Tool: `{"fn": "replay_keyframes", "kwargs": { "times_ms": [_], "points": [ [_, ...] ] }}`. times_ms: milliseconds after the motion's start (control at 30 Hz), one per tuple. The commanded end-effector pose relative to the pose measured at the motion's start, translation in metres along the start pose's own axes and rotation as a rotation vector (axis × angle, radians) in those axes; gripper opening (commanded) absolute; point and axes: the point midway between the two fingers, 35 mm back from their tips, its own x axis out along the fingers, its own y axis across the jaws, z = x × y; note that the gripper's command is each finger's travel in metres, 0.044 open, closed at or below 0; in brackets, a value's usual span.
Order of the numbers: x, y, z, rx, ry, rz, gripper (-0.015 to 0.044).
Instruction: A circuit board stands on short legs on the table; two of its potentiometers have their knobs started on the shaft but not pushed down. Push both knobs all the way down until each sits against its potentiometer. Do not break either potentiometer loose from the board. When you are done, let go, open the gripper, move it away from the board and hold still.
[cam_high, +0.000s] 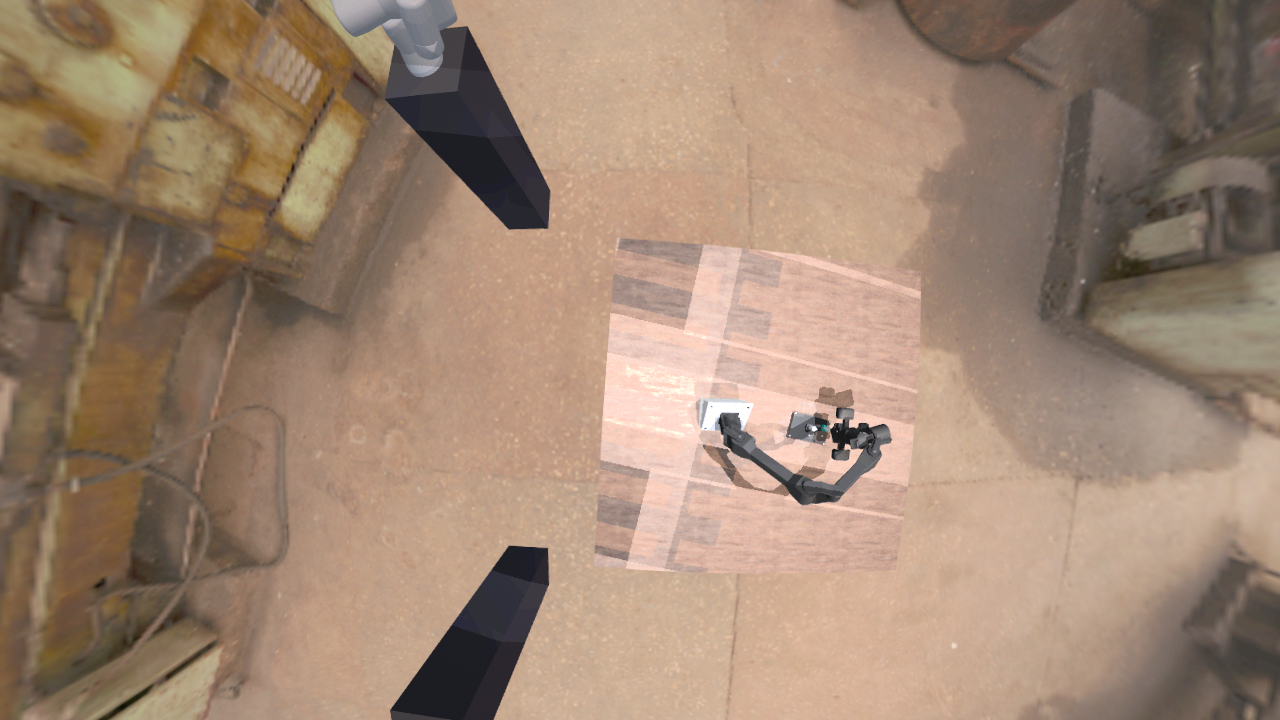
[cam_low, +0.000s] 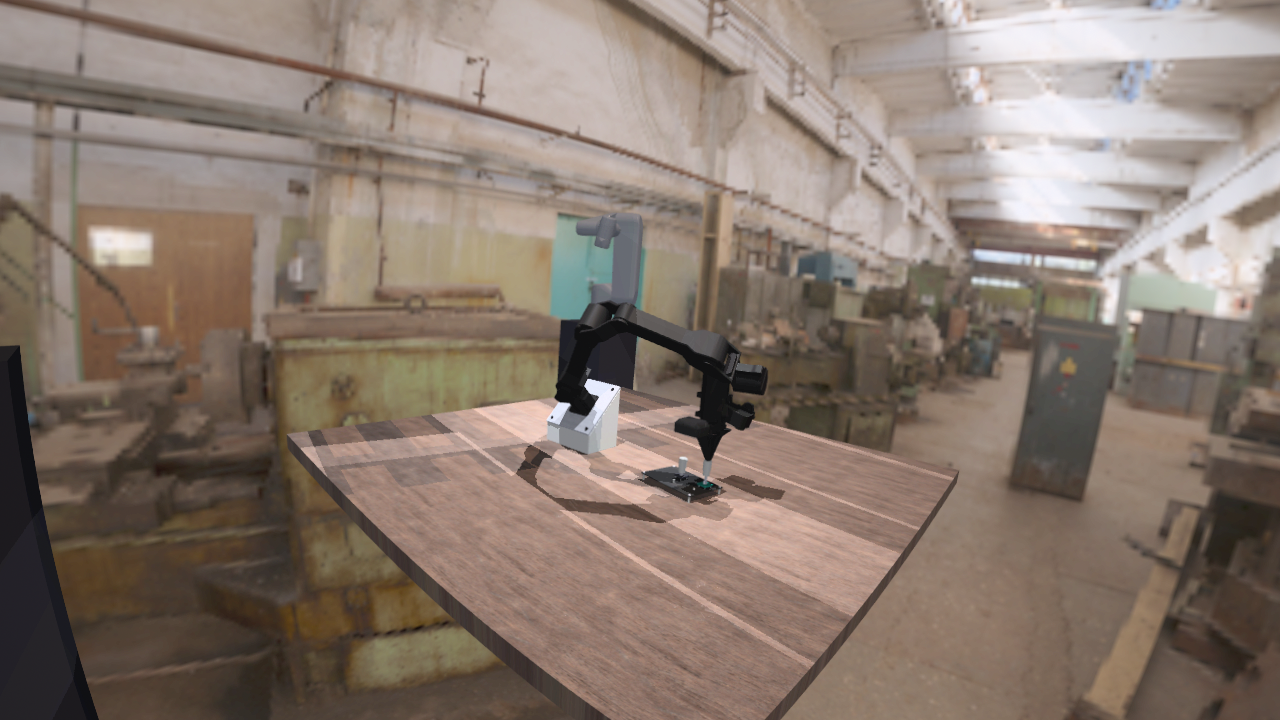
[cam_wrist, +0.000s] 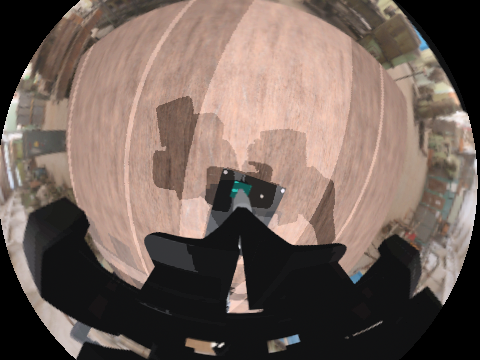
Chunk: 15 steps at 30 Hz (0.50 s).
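The dark circuit board (cam_high: 794, 427) (cam_low: 663, 480) (cam_wrist: 220, 196) stands low on the table. A pale knob (cam_low: 707, 471) (cam_wrist: 242, 200) stands upright over the green potentiometer (cam_low: 705, 485) (cam_wrist: 240, 188) near one end of the board. My gripper (cam_low: 709, 459) (cam_wrist: 240, 211) is shut and points down, its closed tips right at the top of this knob, with nothing seen between the fingers. Whether the tips touch it, and whether a gap is left below the knob, is too small to tell. A second pale knob (cam_high: 812, 428) (cam_low: 682, 464) stands upright beside it; the wrist view hides it behind the fingers.
The white arm base (cam_high: 726, 414) (cam_low: 586, 431) stands on the wooden table (cam_high: 823, 313) (cam_low: 572, 555) beyond the board. The arm arches over to the board. Shadows lie around the board. A grey arm (cam_low: 626, 259) on a dark pillar (cam_high: 474, 134) stands off the table.
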Motion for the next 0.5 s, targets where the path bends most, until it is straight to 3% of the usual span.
{"fn": "replay_keyframes", "kwargs": {
  "times_ms": [0, 467],
  "points": [
    [0.0091, -0.0028, 0.0007, 0.009, 0.007, -0.002, 0.0000],
    [0.0127, -0.0028, 0.0006, 0.009, 0.007, -0.002, 0.0000]
  ]
}}
